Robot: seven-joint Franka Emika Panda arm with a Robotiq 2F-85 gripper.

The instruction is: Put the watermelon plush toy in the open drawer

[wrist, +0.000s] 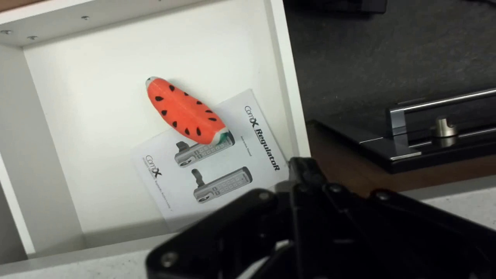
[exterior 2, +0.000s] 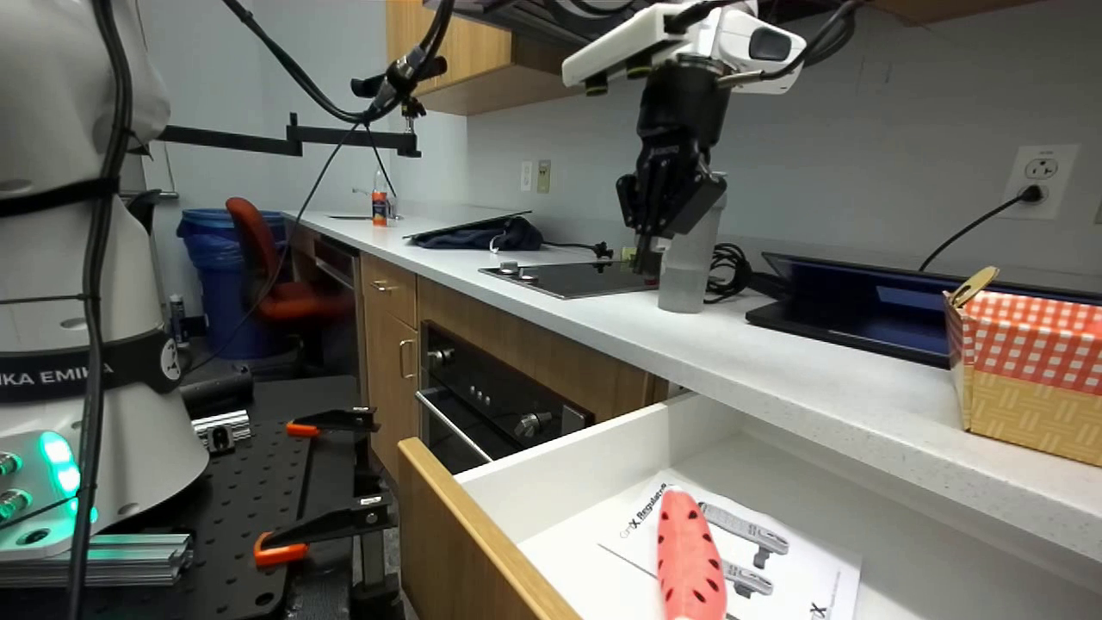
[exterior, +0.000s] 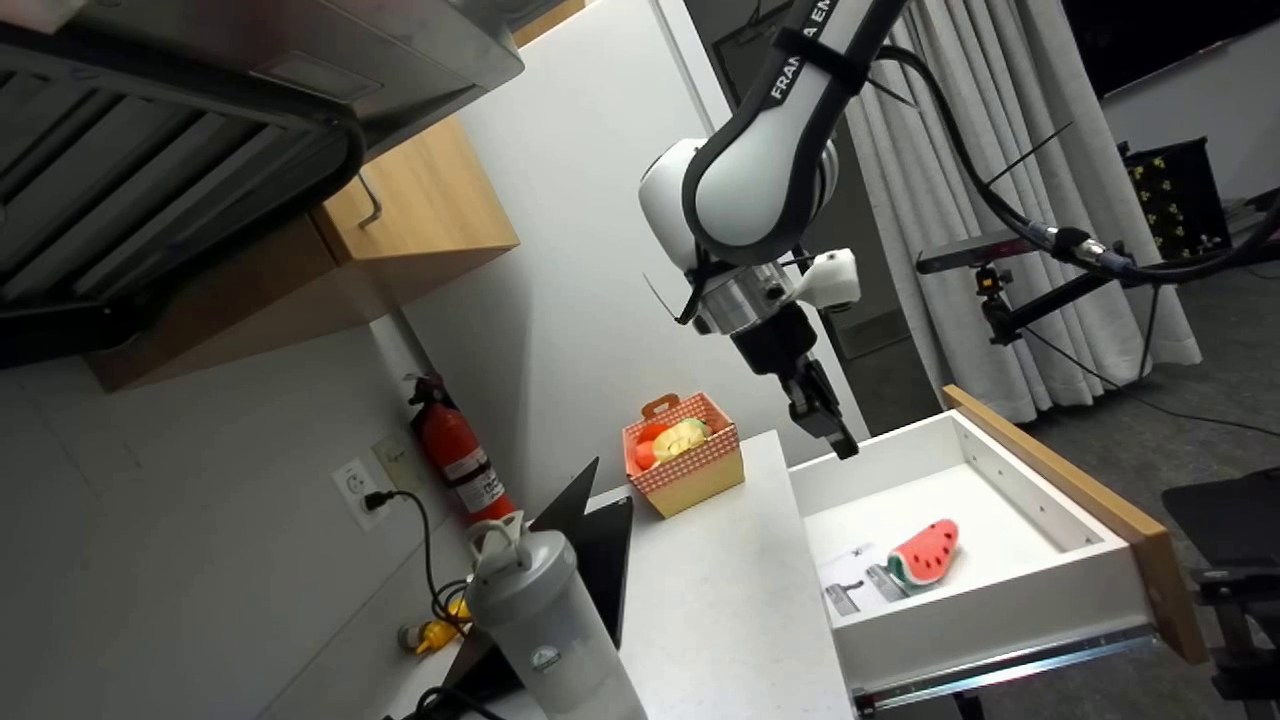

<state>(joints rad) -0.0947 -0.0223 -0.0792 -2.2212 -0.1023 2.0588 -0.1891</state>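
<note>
The watermelon plush toy, a red slice with dark seeds and a green-white rim, lies inside the open drawer. The toy shows in both exterior views [exterior: 926, 553] [exterior 2: 689, 555] and in the wrist view [wrist: 186, 112]. It rests partly on a printed manual [wrist: 162, 190] on the drawer floor. The white drawer with a wooden front shows in both exterior views [exterior: 990, 615] [exterior 2: 603, 452] and in the wrist view [wrist: 97, 116]. My gripper is shut and empty, raised above the counter edge beside the drawer, apart from the toy, in both exterior views [exterior: 843, 447] [exterior 2: 647, 261] and the wrist view [wrist: 296, 166].
A checkered basket-like box [exterior: 695, 483] with toy food stands on the white counter [exterior: 720, 570]. A dark laptop [exterior 2: 861, 323], a large translucent bottle [exterior 2: 689, 271] and a black cooktop [exterior 2: 568, 280] are also on it. An oven [exterior 2: 491, 387] sits below, beside the drawer.
</note>
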